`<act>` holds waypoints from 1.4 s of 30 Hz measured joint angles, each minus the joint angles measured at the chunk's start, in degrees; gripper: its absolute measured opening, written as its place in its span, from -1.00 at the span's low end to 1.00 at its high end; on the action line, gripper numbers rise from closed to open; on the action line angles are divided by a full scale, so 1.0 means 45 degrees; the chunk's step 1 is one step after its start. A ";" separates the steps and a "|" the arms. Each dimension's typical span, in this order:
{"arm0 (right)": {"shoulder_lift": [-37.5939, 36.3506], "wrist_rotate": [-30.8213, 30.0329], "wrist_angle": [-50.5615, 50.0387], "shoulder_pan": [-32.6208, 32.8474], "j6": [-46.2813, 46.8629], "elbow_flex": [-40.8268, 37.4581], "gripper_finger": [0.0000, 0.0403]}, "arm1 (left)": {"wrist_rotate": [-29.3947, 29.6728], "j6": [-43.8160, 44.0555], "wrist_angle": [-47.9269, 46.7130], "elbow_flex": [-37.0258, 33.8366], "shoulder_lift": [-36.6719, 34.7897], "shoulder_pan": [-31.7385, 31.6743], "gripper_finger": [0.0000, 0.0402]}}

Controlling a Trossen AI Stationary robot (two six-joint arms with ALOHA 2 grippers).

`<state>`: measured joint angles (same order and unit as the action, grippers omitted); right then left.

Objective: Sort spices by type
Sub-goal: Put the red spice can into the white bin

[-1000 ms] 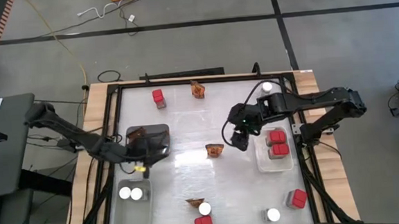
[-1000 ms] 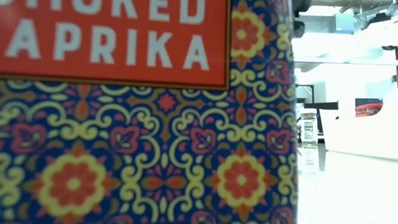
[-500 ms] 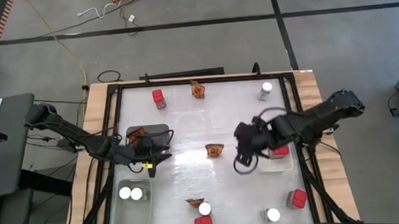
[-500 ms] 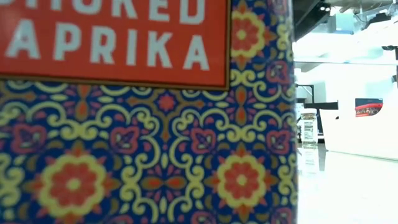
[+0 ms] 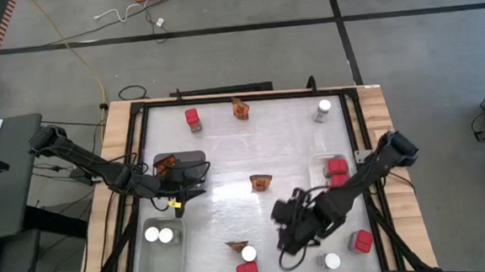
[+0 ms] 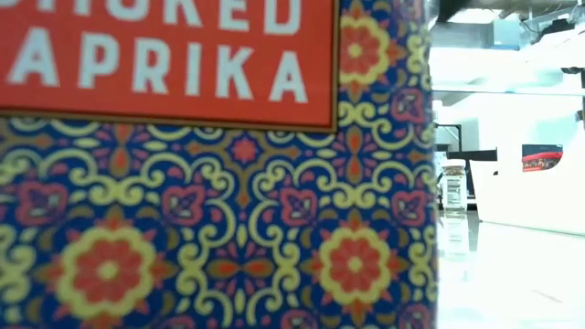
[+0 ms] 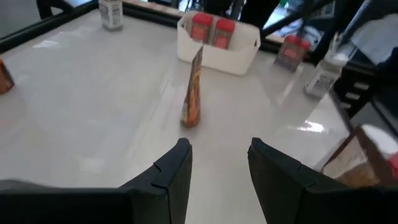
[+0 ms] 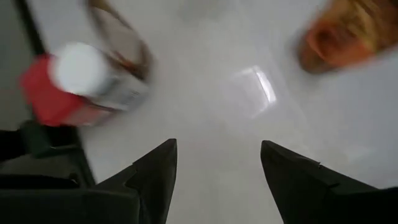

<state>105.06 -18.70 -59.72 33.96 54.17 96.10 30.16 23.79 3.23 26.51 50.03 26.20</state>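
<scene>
The spices are spread over the table. The high view shows a red box (image 5: 192,118), a packet (image 5: 241,109) and a jar (image 5: 323,108) by the far edge, and one packet (image 5: 261,183) standing mid-table. A packet (image 5: 237,247), jar (image 5: 249,254) and red box (image 5: 248,271) cluster at the near edge. My left gripper (image 5: 191,188) (image 7: 217,146) is open beside the dark tray (image 5: 195,158), facing the mid-table packet (image 7: 193,93). My right gripper (image 5: 282,226) (image 8: 217,146) is open and empty, above the table just right of the near cluster's jar (image 8: 93,74).
The dark tray holds one packet (image 5: 167,164). The grey tray (image 5: 161,259) holds two jars (image 5: 152,235). The white tray (image 5: 321,200) holds two red boxes (image 5: 337,166). A red box (image 5: 363,241) and jar (image 5: 332,261) sit near-right. A paprika box (image 6: 210,164) blocks most of the low view.
My right gripper has swung away from the white tray's left side, toward the table's near edge, and now hangs beside the near cluster of spices. My left gripper has stayed beside the dark tray. No spice has moved.
</scene>
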 joint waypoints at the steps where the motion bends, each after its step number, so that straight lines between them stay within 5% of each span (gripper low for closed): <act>1: 0.0406 0.0052 -0.0082 0.0047 -0.0238 0.0665 0.29 | -0.0002 -0.0003 -0.0282 -0.0001 -0.0035 0.0000 -0.26; 14: 0.5204 0.1416 -0.0744 0.0034 -0.6144 0.8658 0.29 | -0.0830 -0.0316 -0.1784 -0.0001 -0.0051 0.0005 -0.26; 20: 0.5699 0.2830 0.0693 0.0020 -0.6730 0.8367 0.29 | -0.1651 -0.1051 -0.1836 -0.0001 -0.0051 0.0005 -0.26; 42: 0.7530 0.3174 0.1742 0.0102 -0.7914 0.8360 0.29 | -0.1687 -0.0625 -0.2678 -0.0006 -0.0051 0.0015 -0.26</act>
<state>138.95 -4.41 -51.88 34.41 18.56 133.72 22.57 20.98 -8.82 26.48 49.80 26.26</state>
